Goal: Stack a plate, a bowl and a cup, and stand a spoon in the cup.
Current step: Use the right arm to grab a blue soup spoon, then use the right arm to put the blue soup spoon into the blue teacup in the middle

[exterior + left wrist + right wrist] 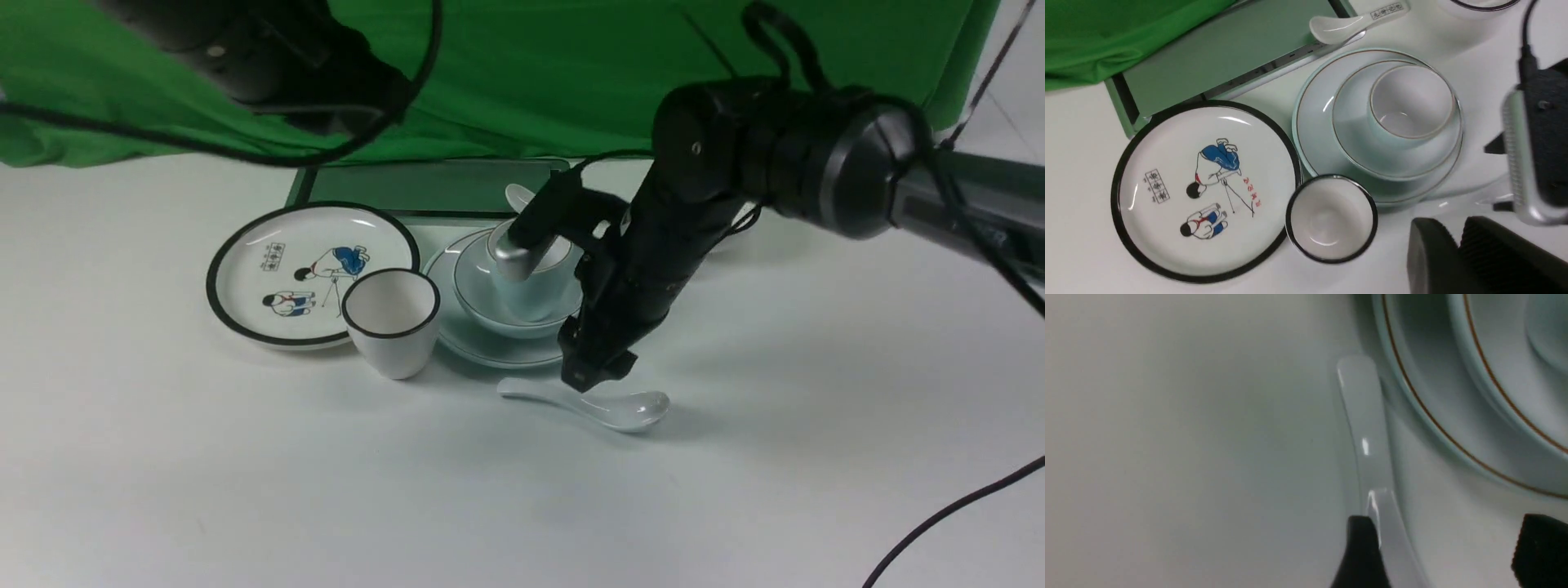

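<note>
- Nearest to me lies the spoon [600, 406], flat on the white table [245, 506], just in front of the plate [1310, 122]; its bowl end points to the robot's right and its handle to the left
- On the plate stands the bowl [1351, 134], and the cup [1412, 102] stands upright inside it, empty; by my judgement only the spoon remains to be done
- Right gripper [594, 377] hangs low over the handle, jaws spread wide and holding nothing; in the right wrist view the handle runs between the fingertips [1361, 547], very close to one of them
- Left gripper [1455, 228] is moving high above the table with nothing in it; its fingers look near together, but I cannot tell if they are closed
- I think the spoon is light, stiff, glazed and slippery, and it can chip if it falls against the dishes
- Best place to take it seems the middle of the handle, across its narrow width, because the thin ends may swing or slide out
- Beside the stack a black-rimmed cup [392, 322] and a picture plate [245, 286] are close, so the lift needs some care
</note>
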